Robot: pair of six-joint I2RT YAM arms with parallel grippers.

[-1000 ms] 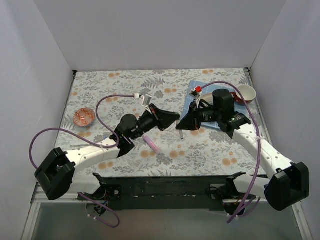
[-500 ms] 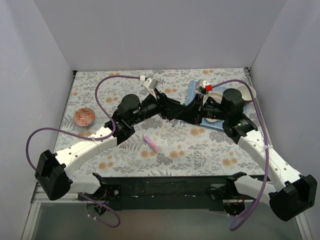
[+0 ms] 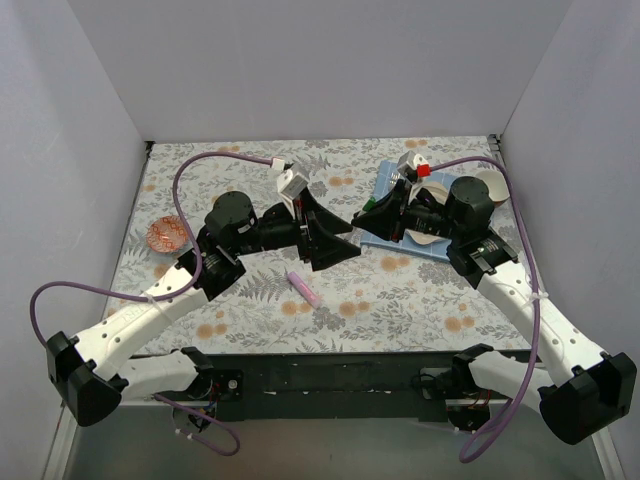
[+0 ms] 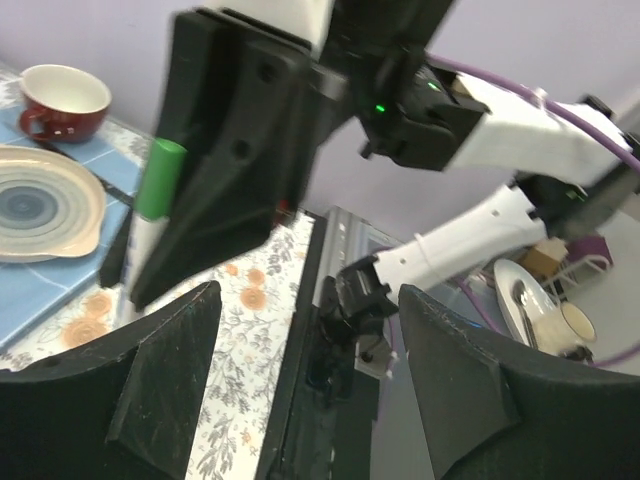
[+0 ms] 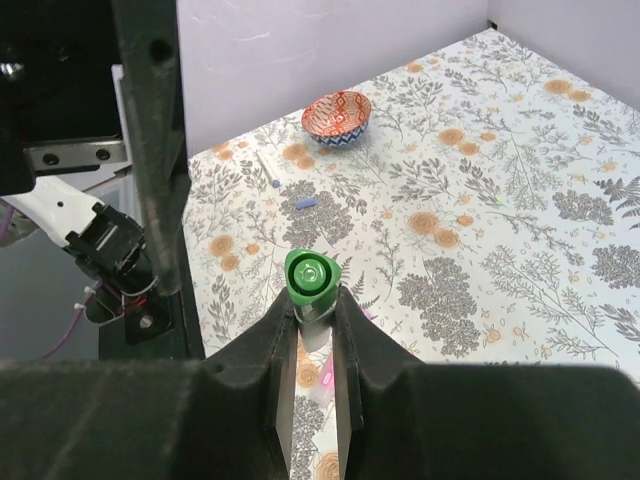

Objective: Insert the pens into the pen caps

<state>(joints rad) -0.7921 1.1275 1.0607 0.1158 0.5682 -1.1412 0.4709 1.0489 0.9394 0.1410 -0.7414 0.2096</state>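
While the right gripper [image 5: 315, 305] clenches the whitish pen [image 4: 146, 245] just under its green cap [image 5: 310, 273], the left gripper [image 4: 308, 300] faces it spread and empty | cap looks seated; push only along the pen's axis | pink pen [image 3: 303, 286] lies uncapped on the table [image 3: 230, 170].

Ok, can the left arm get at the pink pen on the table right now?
Probably yes. The left gripper is open and empty, and the pink pen lies uncovered on the table close by. The right gripper, clamping the green-capped pen, is off to the side.
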